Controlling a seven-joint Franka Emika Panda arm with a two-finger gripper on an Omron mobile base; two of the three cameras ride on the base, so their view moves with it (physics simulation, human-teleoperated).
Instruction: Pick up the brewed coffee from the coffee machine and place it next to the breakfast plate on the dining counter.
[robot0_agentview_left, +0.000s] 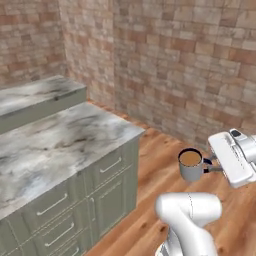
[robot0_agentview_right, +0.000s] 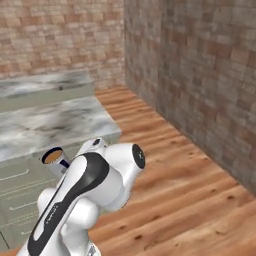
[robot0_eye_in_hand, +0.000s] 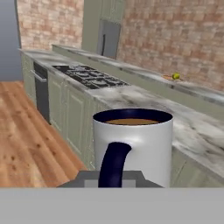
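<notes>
The brewed coffee, a grey-white mug with a dark blue rim and brown liquid at its top, hangs upright in the air over the wood floor. My gripper is shut on its dark blue handle. In the right base view the brewed coffee shows just left of my arm. The dining counter rises as a higher marbled ledge behind the cabinet run. Far along the dining counter lies the breakfast plate, small, with a green fruit on it. The coffee machine is out of view.
A marble-topped run of sage-green cabinets with drawers stands left of the mug, its corner close by. A black cooktop is set into that run farther along. Brick walls close the corner. Wood floor stretches to the right.
</notes>
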